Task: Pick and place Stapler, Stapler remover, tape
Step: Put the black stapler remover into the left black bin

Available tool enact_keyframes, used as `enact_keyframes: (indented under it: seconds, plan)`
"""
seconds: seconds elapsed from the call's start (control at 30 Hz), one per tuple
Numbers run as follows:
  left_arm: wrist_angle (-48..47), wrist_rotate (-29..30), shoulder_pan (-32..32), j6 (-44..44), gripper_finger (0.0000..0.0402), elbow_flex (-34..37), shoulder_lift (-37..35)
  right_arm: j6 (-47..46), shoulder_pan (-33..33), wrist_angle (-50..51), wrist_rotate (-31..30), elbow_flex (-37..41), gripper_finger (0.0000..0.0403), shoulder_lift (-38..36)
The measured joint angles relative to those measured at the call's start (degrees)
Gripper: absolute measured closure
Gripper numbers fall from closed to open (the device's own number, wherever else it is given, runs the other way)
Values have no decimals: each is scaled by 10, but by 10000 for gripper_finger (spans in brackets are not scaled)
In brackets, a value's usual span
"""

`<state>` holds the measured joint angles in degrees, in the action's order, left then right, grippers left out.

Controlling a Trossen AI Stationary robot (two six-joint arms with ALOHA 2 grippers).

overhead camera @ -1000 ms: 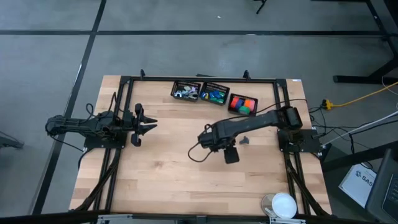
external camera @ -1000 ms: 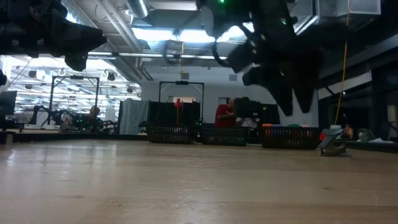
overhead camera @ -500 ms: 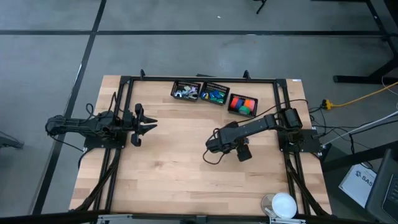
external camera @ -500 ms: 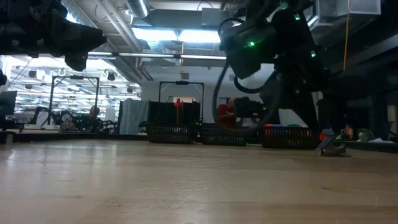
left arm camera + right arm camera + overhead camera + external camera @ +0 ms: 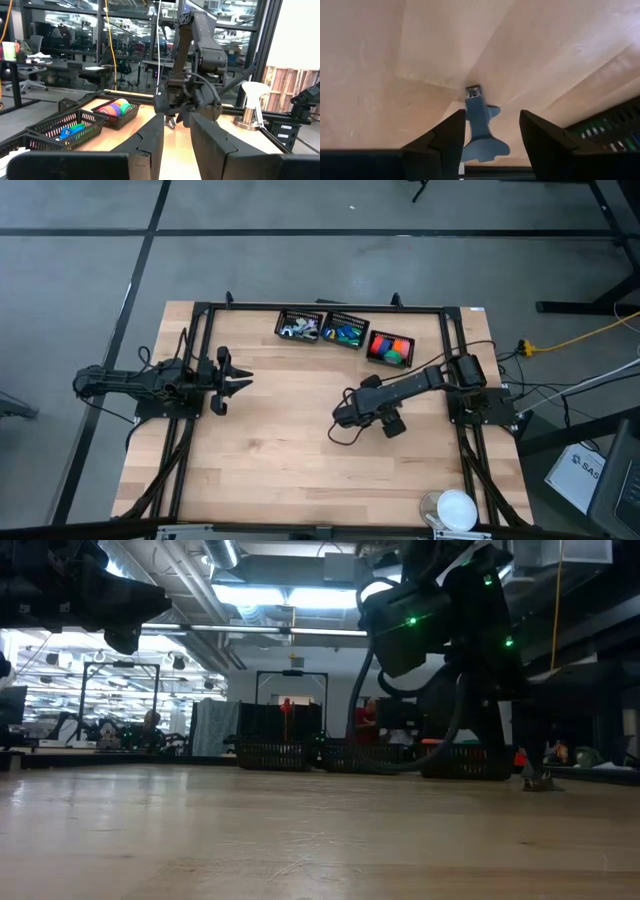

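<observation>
Staple remover (image 5: 479, 127), blue-grey, claw-shaped: lying flat on the wooden table (image 5: 280, 470), directly between the spread fingers (image 5: 447, 137) of my right gripper (image 5: 487, 135), which is hovering just above it with jaws parted and gripping nothing; I am not touching the piece on either side. Baskets, three, black mesh: sitting in a row beyond my right gripper toward the table's far edge; nearest one (image 5: 390, 347) is holding red, orange and green pieces, middle one (image 5: 345, 331) blue and green pieces, farthest one (image 5: 300, 326) pale mixed pieces. Left gripper (image 5: 240, 380): waiting well apart on the opposite side of the table, fingers parted, empty, pointing toward my right arm.
</observation>
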<state>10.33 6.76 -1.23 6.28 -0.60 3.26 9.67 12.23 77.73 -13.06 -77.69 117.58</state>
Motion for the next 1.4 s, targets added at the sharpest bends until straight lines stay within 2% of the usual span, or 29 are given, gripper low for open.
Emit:
enact_keyframes:
  seconds: [0.43, 0.6, 0.8, 0.93, 1.13, 1.4]
  plan:
    - [0, 0, 0, 0, 311, 0, 0, 63, 12, 10, 12, 6, 210, 0]
    - [0, 0, 0, 0, 311, 0, 0, 89, 12, -24, -14, 37, 210, 0]
    - [0, 0, 0, 0, 311, 0, 0, 90, 11, -39, -19, 52, 212, 0]
    - [0, 0, 0, 0, 311, 0, 0, 88, 12, -39, -19, 52, 245, 0]
    - [0, 0, 0, 0, 311, 0, 0, 88, 12, -39, -19, 52, 353, 0]
    - [0, 0, 0, 0, 311, 0, 0, 80, 11, -50, -6, 41, 355, 0]
